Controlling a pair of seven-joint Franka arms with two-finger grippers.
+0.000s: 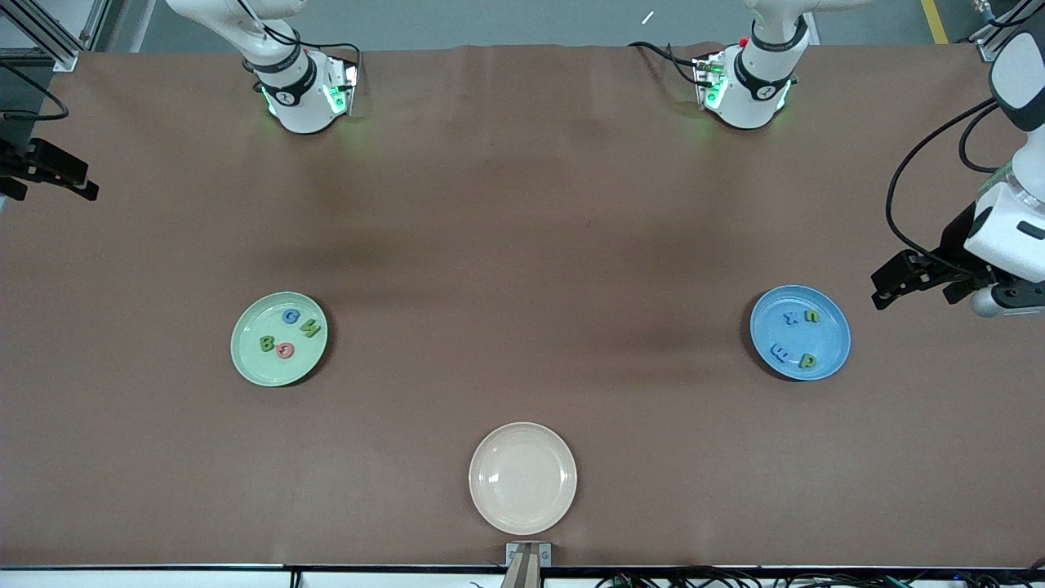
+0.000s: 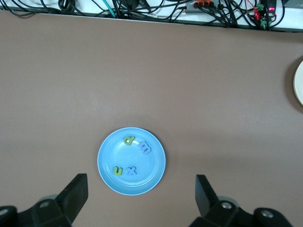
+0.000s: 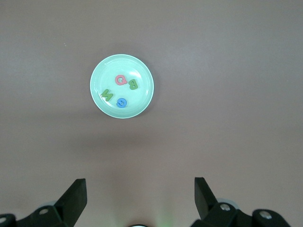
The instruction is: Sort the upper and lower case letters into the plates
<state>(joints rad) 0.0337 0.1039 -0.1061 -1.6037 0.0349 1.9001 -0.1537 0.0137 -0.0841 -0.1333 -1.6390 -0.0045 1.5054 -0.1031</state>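
The pale green plate [image 1: 278, 371] [image 3: 142, 71] lies toward the right arm's end and holds a blue G, a green N, a green B and a pink letter. The sky blue plate [image 1: 829, 347] [image 2: 149, 177] lies toward the left arm's end and holds a green u, a blue x, a blue m and a green letter with a stem. My left gripper [image 1: 918, 290] [image 2: 142, 196] hangs open and empty, high beside the blue plate. My right gripper [image 1: 57, 173] [image 3: 140, 196] is open and empty, high over bare table.
An empty cream-beige plate [image 1: 522, 478] [image 2: 299, 82] lies near the table's front edge, midway between the two plates. The arm bases [image 1: 298, 90] [image 1: 747, 86] stand at the table's back. Cables run along the front edge [image 2: 156, 9].
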